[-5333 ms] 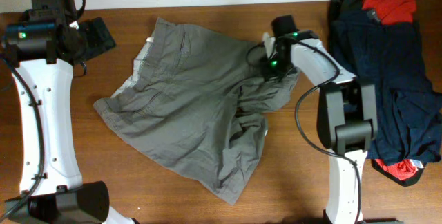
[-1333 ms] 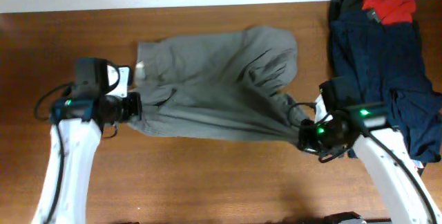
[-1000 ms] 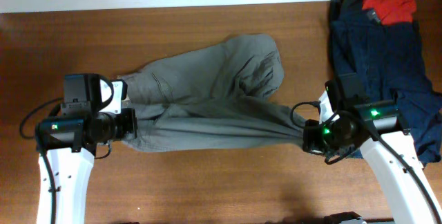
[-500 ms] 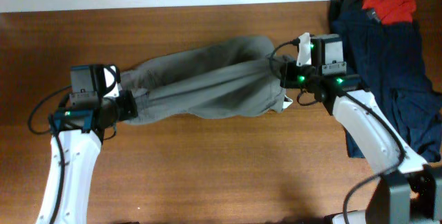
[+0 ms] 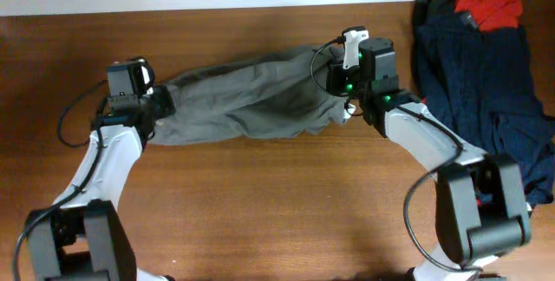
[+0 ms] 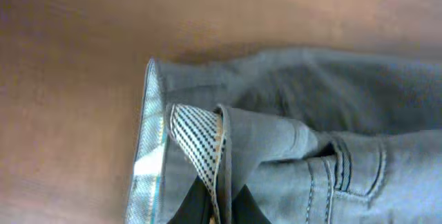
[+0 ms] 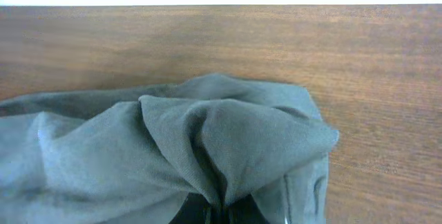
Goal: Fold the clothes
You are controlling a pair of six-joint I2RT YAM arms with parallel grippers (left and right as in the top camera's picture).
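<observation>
1. Shorts (image 5: 247, 99): stretched into a long, bunched band on the tabletop (image 5: 260, 212). They are near the navy heap (image 5: 486, 81) but not touching it, with bare wood between.
2. Left fingers (image 5: 154, 107): closed on the band's end farthest from the navy heap. The wrist view shows them pinching the waistband (image 6: 155, 155) edge beside the checked lining (image 6: 197, 137).
3. Right fingers (image 5: 334, 77): closed on the end nearest the navy heap. The wrist view shows a gathered bunch of cloth running down between them.
4. Red garment (image 5: 487, 5): lies on top of the navy heap, at its far edge. Neither arm touches either piece.
5. Progress, my estimate: early. The shorts look roughly doubled lengthwise, but they are wrinkled and uneven, with no flat fold.
6. Remaining, my estimate: lay the shorts flat, smooth them and fold end over end. Then fold the navy and red pieces.
</observation>
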